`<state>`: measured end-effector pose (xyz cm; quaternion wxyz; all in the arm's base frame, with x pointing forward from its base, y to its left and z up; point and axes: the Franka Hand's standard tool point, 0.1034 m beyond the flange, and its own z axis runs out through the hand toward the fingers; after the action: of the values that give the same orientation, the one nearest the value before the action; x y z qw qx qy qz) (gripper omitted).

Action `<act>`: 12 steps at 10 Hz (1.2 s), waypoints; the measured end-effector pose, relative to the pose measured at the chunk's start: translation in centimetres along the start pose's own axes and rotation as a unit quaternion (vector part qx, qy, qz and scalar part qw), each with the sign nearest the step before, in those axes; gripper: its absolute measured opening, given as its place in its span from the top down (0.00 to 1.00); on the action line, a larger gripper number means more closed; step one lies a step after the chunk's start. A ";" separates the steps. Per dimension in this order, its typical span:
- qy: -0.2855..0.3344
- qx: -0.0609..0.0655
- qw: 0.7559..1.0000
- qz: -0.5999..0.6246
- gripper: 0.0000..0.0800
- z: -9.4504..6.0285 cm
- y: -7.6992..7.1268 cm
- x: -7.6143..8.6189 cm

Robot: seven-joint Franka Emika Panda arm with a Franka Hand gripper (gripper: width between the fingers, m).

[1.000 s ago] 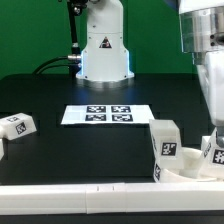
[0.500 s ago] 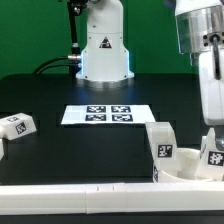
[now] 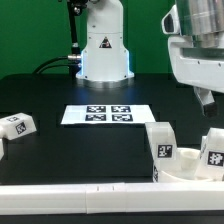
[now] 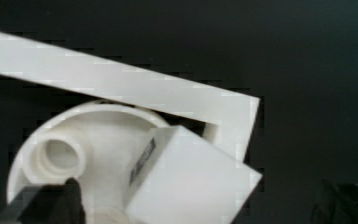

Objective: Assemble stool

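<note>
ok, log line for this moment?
end effector: open, empty, above seat | two legs: upright in seat | third leg: loose on table

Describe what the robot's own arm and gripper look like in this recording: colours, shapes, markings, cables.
The arm has smooth, rounded white casings with grey parts between them. Its base is white too, carries a black triangular mark and glows pale blue low down. Black cables run off from the base. The one finger that shows is dark and slim.
</note>
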<state>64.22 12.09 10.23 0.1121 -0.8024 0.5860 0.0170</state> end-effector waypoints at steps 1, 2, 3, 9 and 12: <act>0.000 -0.001 0.999 -0.036 0.19 0.1 0.1 0.1; 0.002 -0.002 0.998 -0.066 0.19 0.1 0.1 0.0; 0.021 -0.019 0.984 -0.174 0.19 0.1 0.2 -0.2; 0.041 -0.037 0.865 -0.499 0.19 1.1 0.5 -1.0; 0.035 -0.066 0.725 -0.685 0.19 1.0 0.7 -0.9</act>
<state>63.41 12.94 9.33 0.0197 -0.9909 -0.1221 -0.0535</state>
